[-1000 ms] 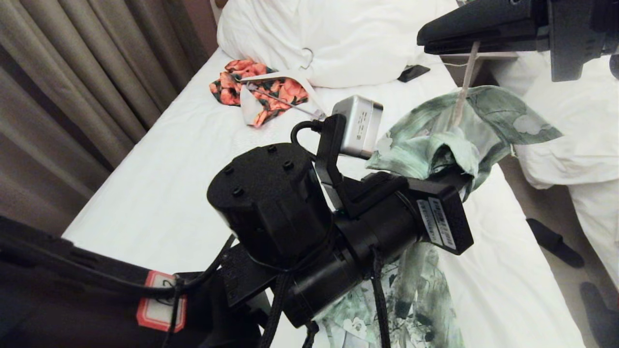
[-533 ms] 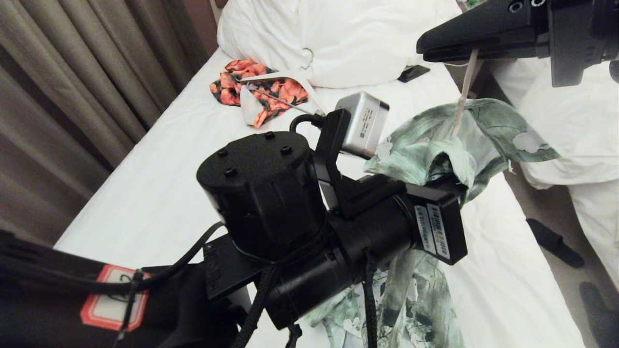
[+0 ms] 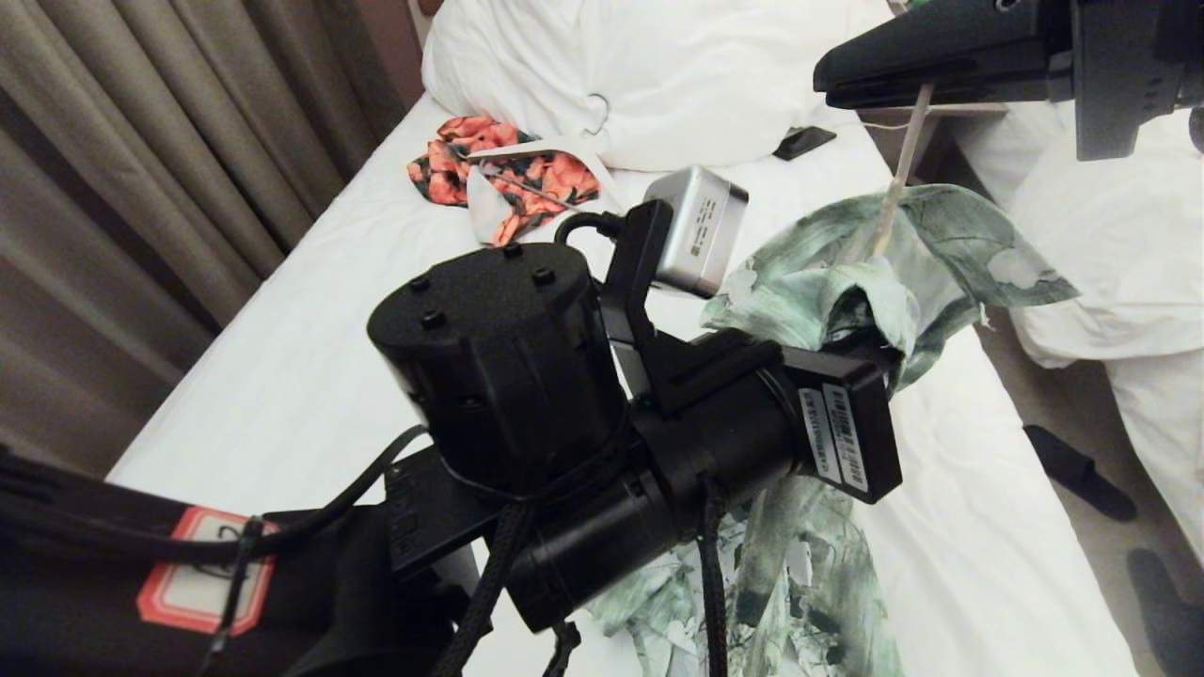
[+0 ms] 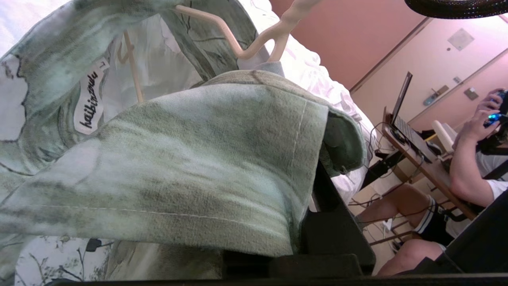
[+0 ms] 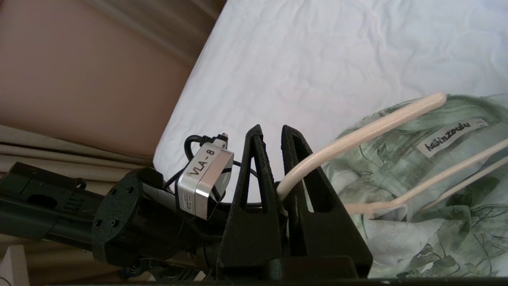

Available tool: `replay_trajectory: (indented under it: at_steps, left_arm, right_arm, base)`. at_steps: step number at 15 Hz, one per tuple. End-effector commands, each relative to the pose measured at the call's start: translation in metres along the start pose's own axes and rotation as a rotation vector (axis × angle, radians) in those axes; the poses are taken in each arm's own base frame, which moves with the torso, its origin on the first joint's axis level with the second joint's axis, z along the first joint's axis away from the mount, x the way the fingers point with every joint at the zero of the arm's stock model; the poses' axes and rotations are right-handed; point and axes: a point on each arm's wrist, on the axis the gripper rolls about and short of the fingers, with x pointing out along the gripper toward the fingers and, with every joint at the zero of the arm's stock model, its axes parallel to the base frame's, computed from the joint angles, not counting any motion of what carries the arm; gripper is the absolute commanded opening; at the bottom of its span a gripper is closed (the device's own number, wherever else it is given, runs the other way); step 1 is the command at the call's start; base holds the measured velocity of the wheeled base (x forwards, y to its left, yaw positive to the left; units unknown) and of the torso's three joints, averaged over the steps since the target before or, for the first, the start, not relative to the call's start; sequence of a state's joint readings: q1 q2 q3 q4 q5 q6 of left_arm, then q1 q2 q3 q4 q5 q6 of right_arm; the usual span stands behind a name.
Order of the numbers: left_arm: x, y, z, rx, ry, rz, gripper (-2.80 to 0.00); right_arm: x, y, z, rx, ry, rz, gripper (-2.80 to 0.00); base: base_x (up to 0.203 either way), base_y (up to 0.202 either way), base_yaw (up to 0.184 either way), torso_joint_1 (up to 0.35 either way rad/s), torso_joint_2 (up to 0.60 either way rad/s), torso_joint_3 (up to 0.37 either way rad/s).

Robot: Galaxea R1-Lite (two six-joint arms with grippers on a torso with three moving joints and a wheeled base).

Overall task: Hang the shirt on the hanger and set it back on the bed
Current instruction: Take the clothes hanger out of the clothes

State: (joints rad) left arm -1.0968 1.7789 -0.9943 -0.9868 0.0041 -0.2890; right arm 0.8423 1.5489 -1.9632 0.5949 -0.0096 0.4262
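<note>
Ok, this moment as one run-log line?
right gripper: shut on hanger, raised over bed | left gripper: at shirt collar fold, grip unclear | shirt partly draped on hanger

A white neck label (image 5: 452,137) sewn inside the green-and-white printed shirt (image 5: 456,222) read "haibinzoulu"; the silver box-shaped wrist camera (image 5: 204,184) on the left arm bore "VLA-8".

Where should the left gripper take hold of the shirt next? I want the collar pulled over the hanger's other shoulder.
Probably the folded collar edge of the shirt nearest the left gripper, approached from below. That fold already lies over the left gripper's fingers, while the right gripper clamps the hanger by its hook.
</note>
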Motion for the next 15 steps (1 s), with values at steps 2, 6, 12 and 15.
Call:
replay_trajectory:
  at_steps: [2,6,12,15]
  left_arm:
    - [-0.001,0.000,0.000,-0.001,0.016,0.005,0.00]
    - [-0.003,0.000,0.001,-0.002,0.026,0.006,0.00]
    - [-0.006,0.006,-0.004,0.012,0.062,-0.035,0.00]
    - [-0.008,0.006,-0.001,0.022,0.042,-0.042,0.00]
  right_arm:
    - [-0.001,-0.002,0.001,0.003,-0.004,-0.010,-2.80]
    - [-0.001,-0.002,0.001,0.004,-0.006,-0.010,-2.80]
    - [-0.007,-0.006,0.008,0.002,-0.069,-0.055,-2.80]
    - [-0.008,-0.012,0.015,-0.005,-0.127,-0.090,-2.80]
  base:
    - [0.000,0.000,0.000,0.000,0.00,0.000]
    - [0.000,0.000,0.000,0.000,0.00,0.000]
    - [0.000,0.000,0.000,0.000,0.00,0.000]
    - [0.000,0.000,0.000,0.000,0.00,0.000]
